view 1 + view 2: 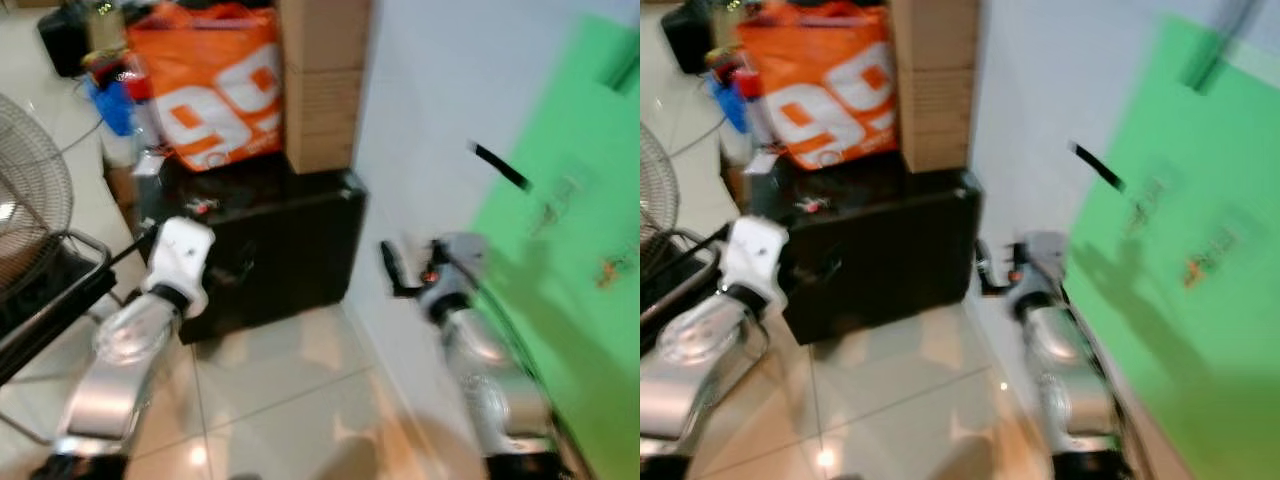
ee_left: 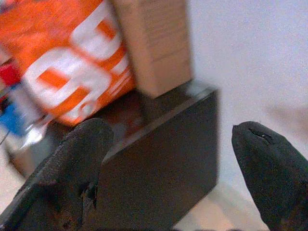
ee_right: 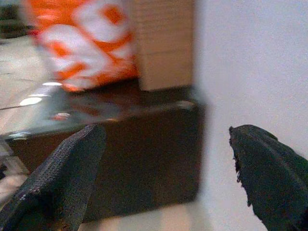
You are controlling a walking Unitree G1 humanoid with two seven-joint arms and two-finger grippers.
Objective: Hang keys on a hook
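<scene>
I cannot make out the keys in these blurred frames; a short dark bar [image 1: 500,166] juts from the white wall at upper right, beside a flat green sheet [image 1: 570,250] carrying small unreadable marks. My right gripper [image 3: 166,168] and left gripper [image 2: 175,166] both have their textured black fingers spread wide, nothing between them. At centre stands a glossy black box-shaped cabinet [image 1: 285,250], bearing an orange printed bag [image 1: 210,85] and stacked cardboard boxes [image 1: 320,80] at upper centre, over shiny pale floor tiles [image 1: 290,400].

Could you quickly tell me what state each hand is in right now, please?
Left hand: open, holding nothing, facing the black case.
Right hand: open, holding nothing, beside the white wall.
</scene>
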